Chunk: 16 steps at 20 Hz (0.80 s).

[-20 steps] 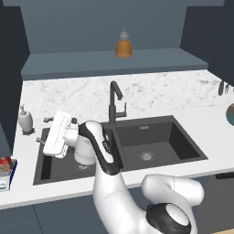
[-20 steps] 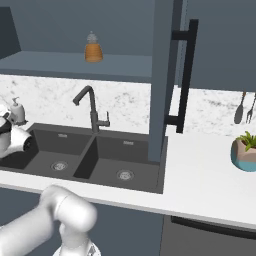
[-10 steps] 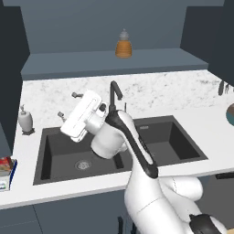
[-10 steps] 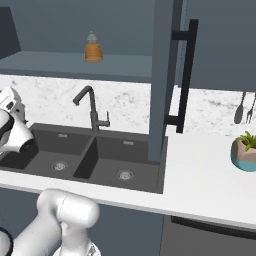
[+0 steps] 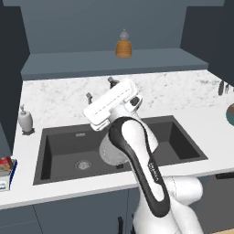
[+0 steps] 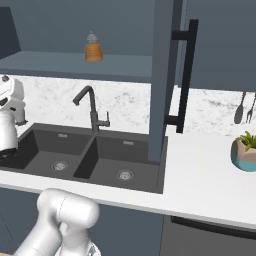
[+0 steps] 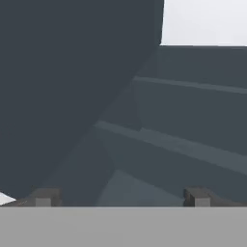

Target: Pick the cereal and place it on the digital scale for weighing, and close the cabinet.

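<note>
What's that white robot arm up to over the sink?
It is tidying up after weighing cereal. The red cereal box sits on the small scale at the counter's far left. The white robot arm is raised above the sink, its jaws open with nothing in them, and the hand view looks at dark cabinet shelves. The cabinet door stands open, so closing it is what remains.

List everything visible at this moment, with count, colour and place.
cereal: 1, red, on the scale at counter's far left
digital scale: 1, white, blue edge, under cereal
cabinet: 1, slate-blue, door open, black handle
amber bottle: 1, pale cap, cabinet shelf
soap dispenser: 1, white, left of sink
sink: 1, black, double basin
faucet: 1, black, behind sink
potted plant: 1, teal pot, right counter
utensils: 2, dark, right wall
gripper: 1, dark fingertips apart, empty
</note>
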Available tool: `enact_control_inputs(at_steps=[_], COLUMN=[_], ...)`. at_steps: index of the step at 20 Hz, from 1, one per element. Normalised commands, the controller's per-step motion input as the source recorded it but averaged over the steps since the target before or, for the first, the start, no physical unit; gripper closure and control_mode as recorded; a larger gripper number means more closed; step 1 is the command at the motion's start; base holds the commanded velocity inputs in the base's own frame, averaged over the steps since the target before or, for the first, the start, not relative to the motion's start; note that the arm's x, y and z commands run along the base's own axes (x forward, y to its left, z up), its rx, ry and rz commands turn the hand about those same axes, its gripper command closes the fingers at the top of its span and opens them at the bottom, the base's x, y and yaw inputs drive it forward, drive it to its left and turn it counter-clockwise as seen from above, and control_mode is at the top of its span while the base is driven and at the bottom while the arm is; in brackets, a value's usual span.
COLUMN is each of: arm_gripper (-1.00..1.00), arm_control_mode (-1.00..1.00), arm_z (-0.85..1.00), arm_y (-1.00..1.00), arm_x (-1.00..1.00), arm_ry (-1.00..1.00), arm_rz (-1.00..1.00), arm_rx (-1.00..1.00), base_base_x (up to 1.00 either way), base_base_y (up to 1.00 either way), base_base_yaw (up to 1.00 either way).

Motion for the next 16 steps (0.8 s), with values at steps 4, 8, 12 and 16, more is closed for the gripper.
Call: enact_control_inputs(at_steps=[4,8,12,16], arm_gripper=[-1.00,-1.00,-1.00,-1.00], arm_control_mode=[-1.00,-1.00,-1.00,-1.00], arm_z=[0.58,0.44,0.43,0.45], arm_y=[-1.00,-1.00,-0.98,-0.95], arm_x=[-0.80,-0.86,-0.94,-1.00], arm_ry=[0.19,0.33,0.38,0.40], arm_rz=[-0.09,0.00,0.00,0.00], arm_rx=[0.00,-0.02,-0.09,-0.16], base_base_x=[0.00,0.00,0.00,0.00], base_base_y=[0.00,0.00,0.00,0.00], base_base_yaw=[0.00,0.00,0.00,0.00])
